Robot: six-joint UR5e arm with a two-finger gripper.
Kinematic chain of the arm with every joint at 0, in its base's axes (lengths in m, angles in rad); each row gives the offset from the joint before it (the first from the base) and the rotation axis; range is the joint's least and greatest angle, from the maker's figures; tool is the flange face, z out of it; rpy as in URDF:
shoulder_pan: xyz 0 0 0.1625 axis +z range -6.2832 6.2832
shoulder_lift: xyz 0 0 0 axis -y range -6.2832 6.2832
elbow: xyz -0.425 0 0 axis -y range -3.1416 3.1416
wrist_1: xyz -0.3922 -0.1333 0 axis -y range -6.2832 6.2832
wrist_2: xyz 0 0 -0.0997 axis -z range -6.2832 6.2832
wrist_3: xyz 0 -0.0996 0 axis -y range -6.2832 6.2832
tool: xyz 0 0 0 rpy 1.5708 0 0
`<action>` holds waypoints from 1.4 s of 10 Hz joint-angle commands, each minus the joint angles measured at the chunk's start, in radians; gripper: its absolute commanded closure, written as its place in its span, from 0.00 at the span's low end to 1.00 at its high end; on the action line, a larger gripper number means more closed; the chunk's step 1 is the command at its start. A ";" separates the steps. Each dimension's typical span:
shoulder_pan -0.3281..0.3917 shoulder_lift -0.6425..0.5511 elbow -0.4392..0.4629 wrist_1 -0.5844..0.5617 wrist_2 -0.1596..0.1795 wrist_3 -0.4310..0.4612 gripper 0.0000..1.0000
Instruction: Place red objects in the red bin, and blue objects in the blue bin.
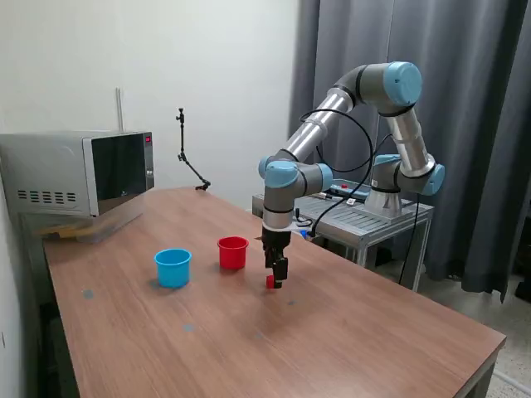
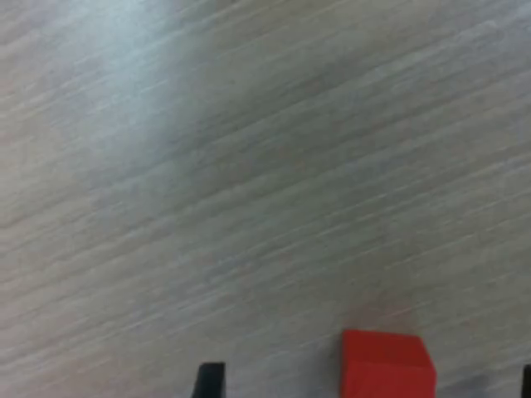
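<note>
red cube [image 1: 270, 282] sits on the wooden table [image 1: 373, 332], touching or just beside the gripper [image 1: 279, 283] tips in the exterior view; in the wrist view the same cube [image 2: 387, 363] lies between the two dark fingertips [image 2: 209, 380], nearer one side, gap visible on the other; fingers look spread around it, not yet pinched, so reads as released and straddling the cube; cube flat on the table, not lifted

red bin [image 1: 233, 252] stands upright near the cube, toward the exterior view's left; blue bin [image 1: 173, 267] further to that side, just beside the red one, apart from it; cannot see inside either cup from this angle, so cannot tell if anything is already sorted

only this one cube is clearly visible; faint dark specks on the table toward the exterior view's left are too small to call; no blue cubes clearly seen

judgement: grasp step for a red cube not yet in hand, nothing confirmed placed; left to do is close, lift, carry to red bin, drop, then the remaining pieces; off-centre cube could shift when the fingers close
</note>
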 commanded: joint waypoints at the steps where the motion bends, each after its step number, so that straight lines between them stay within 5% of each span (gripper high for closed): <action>1: -0.002 0.000 0.002 0.000 0.000 0.000 0.00; 14: 0.004 -0.001 0.011 -0.012 0.012 -0.001 0.00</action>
